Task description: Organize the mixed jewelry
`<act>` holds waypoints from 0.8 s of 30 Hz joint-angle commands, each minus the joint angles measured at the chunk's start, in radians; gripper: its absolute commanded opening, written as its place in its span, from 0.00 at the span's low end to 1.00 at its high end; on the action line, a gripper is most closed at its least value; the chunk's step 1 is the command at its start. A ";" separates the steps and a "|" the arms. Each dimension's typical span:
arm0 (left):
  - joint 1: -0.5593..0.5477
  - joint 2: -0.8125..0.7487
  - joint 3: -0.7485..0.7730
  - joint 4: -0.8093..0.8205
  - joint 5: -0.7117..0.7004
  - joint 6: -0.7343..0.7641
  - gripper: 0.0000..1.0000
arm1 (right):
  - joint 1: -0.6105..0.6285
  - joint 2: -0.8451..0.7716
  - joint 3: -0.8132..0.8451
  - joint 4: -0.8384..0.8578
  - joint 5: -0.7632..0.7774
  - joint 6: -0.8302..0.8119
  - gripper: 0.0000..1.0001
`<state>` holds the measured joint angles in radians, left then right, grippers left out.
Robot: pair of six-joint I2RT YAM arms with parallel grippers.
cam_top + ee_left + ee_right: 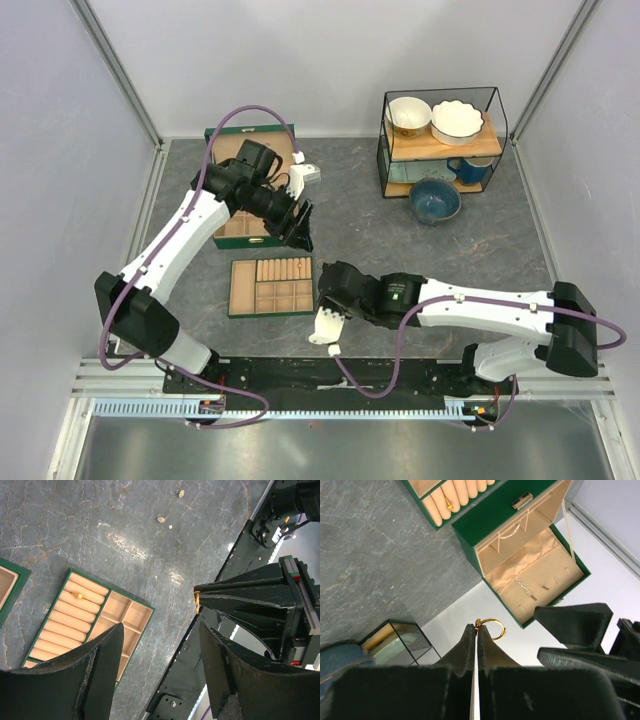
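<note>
- The left end effector (161, 630) was spread wide and empty, facing the ring.
- The green tray with tan compartments (296, 298) lay on the worktop (100, 540).
- The thin gold wire ring (492, 619) was pinched in the closed right end effector (476, 627), aloft; a slow, centred handover was judged best.
- No writing could be read.

Grey marbled tabletop (400, 240). Directly on it: a green tray (295, 296) with tan compartments, left of centre; an open green box (240, 228) just beyond the tray; a wire rack (440, 150) at the far right; a blue bowl (435, 200) just before the rack. Two gold-brown studs (161, 518) lie on bare stone, apart from the tray, a pale speck (170, 527) just beside one
</note>
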<state>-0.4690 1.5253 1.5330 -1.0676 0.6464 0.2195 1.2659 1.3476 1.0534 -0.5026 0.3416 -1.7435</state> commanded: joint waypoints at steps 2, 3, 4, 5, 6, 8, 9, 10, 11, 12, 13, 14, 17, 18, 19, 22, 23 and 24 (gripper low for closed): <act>-0.011 -0.036 -0.023 0.038 -0.010 0.030 0.69 | 0.003 0.041 0.071 0.006 0.023 0.033 0.00; -0.011 -0.037 -0.028 0.044 -0.004 0.029 0.69 | 0.004 0.045 0.077 0.004 0.022 0.045 0.00; -0.014 -0.039 -0.040 0.052 0.005 0.034 0.69 | 0.004 0.047 0.083 0.004 0.022 0.047 0.00; -0.016 -0.040 -0.045 0.052 0.013 0.037 0.68 | 0.004 0.047 0.086 0.004 0.020 0.048 0.00; -0.017 -0.045 -0.048 0.052 0.030 0.040 0.68 | 0.004 0.045 0.086 0.006 0.022 0.052 0.00; -0.023 -0.051 -0.063 0.066 0.032 0.041 0.67 | 0.004 0.044 0.088 0.006 0.022 0.053 0.00; -0.026 -0.057 -0.066 0.070 0.030 0.043 0.67 | 0.004 0.045 0.089 0.007 0.026 0.053 0.00; -0.031 -0.059 -0.074 0.077 0.033 0.041 0.65 | 0.004 0.044 0.089 0.006 0.028 0.053 0.00; -0.033 -0.062 -0.077 0.077 0.036 0.041 0.65 | 0.003 0.045 0.091 0.006 0.030 0.055 0.00; -0.033 -0.060 -0.077 0.075 0.039 0.043 0.65 | 0.004 0.047 0.092 0.007 0.031 0.056 0.00; -0.034 -0.060 -0.077 0.075 0.044 0.046 0.65 | 0.004 0.047 0.092 0.006 0.030 0.056 0.00; -0.034 -0.060 -0.076 0.075 0.056 0.046 0.65 | 0.004 0.045 0.095 0.007 0.030 0.058 0.00; -0.036 -0.063 -0.074 0.075 0.070 0.046 0.65 | 0.004 0.051 0.094 0.009 0.034 0.061 0.00; -0.034 -0.068 -0.076 0.075 0.073 0.046 0.65 | 0.004 0.053 0.092 0.010 0.037 0.061 0.00; -0.034 -0.070 -0.077 0.075 0.076 0.046 0.64 | 0.003 0.053 0.091 0.018 0.037 0.061 0.00; -0.034 -0.074 -0.082 0.075 0.079 0.043 0.63 | 0.003 0.058 0.088 0.042 0.042 0.059 0.00; -0.036 -0.074 -0.083 0.075 0.084 0.041 0.61 | 0.003 0.061 0.089 0.052 0.043 0.058 0.00; -0.034 -0.073 -0.083 0.075 0.090 0.041 0.59 | 0.001 0.064 0.089 0.055 0.048 0.056 0.00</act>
<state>-0.4999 1.4910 1.4517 -1.0157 0.6903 0.2279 1.2659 1.3968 1.1080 -0.4969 0.3584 -1.6936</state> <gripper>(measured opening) 0.620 0.011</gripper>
